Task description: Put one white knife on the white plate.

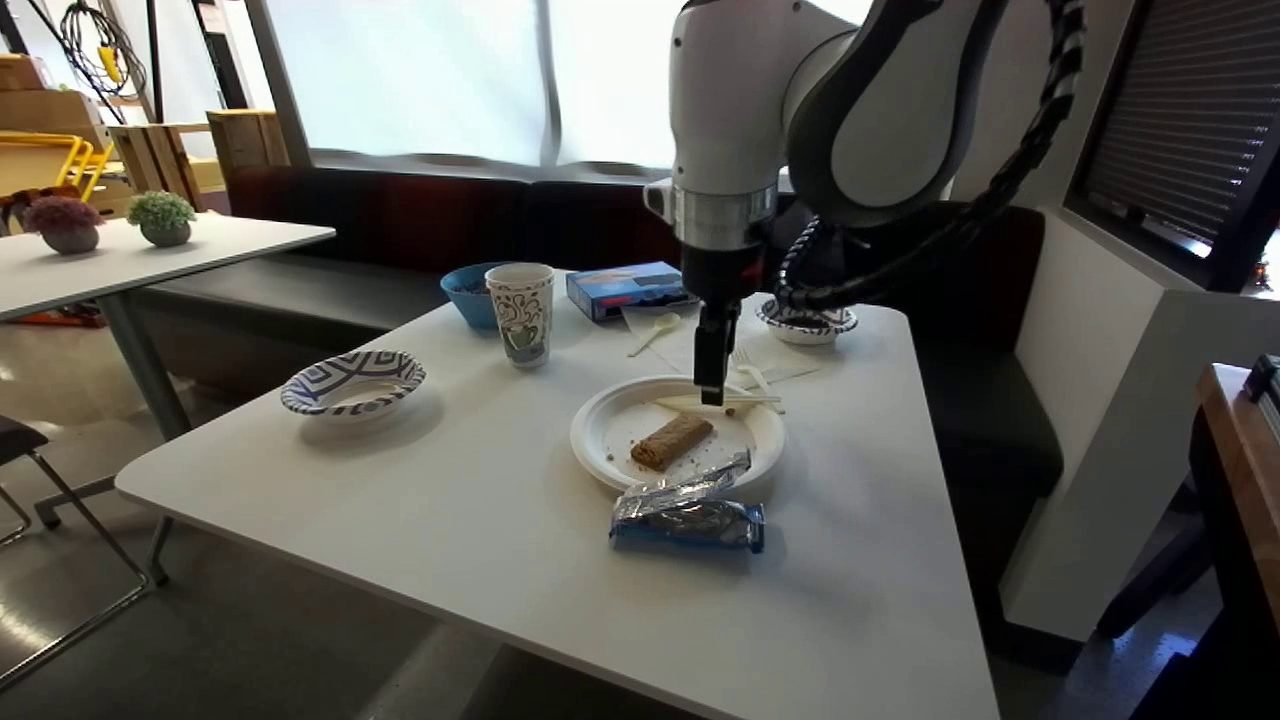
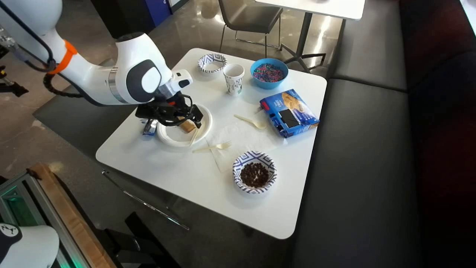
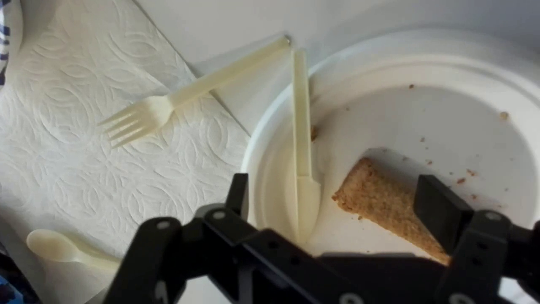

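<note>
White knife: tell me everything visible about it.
The white knife looks more pale cream, apparently plastic: a straight handle with a channel along it, then a smooth, slightly wider blade tapering toward its end. It rests on the white plate, blade inside, handle crossing the rim so its end juts past the edge. That end is close to the fork's handle; whether they touch is unclear. The wrist view shows it between the open gripper's fingers, not gripped.
</note>
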